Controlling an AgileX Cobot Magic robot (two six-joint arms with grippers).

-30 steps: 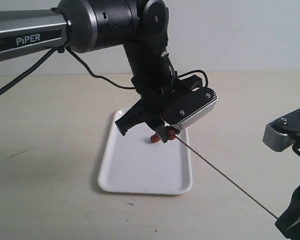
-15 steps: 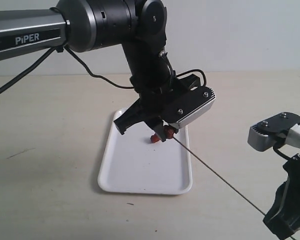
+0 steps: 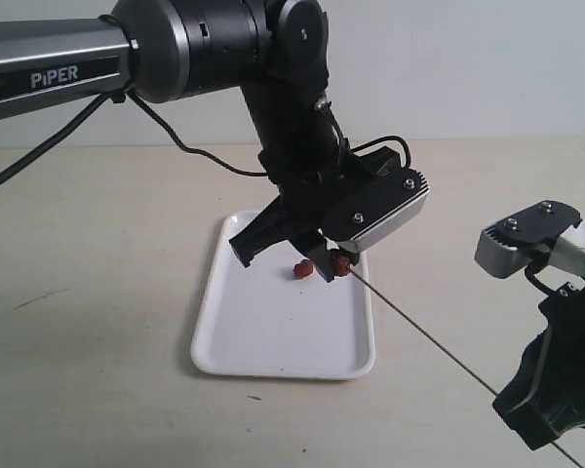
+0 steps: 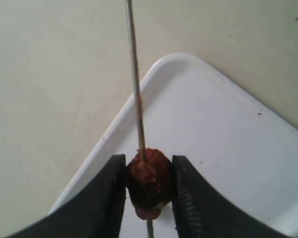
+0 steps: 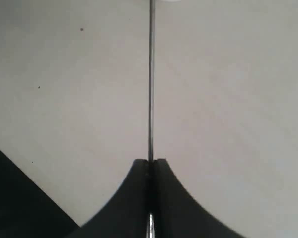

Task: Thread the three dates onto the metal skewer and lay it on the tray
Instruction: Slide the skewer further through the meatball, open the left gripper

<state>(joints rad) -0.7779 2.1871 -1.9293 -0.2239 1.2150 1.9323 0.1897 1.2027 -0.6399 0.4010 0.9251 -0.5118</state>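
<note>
Nearest, well off the tray's right side, the right black claw [image 5: 150, 165] is closed tight partway along the thin, straight grey metal skewer [image 3: 419, 331]. From there the rod slants across the pale table [image 3: 97, 312] and crosses the right long rim of the flat white rectangular tray [image 3: 273, 341].

Over the tray, close inside that right rim and toward its far end, the left black claw [image 4: 148, 161] pinches a wrinkled dark red-brown date [image 4: 148, 181] between its two fingers. The skewer enters this date on one side and a short length of it shows again on the other.

Just beyond it, a second dark red-brown date [image 3: 299, 270] lies on the tray's floor beneath the left claw, in its far half.
</note>
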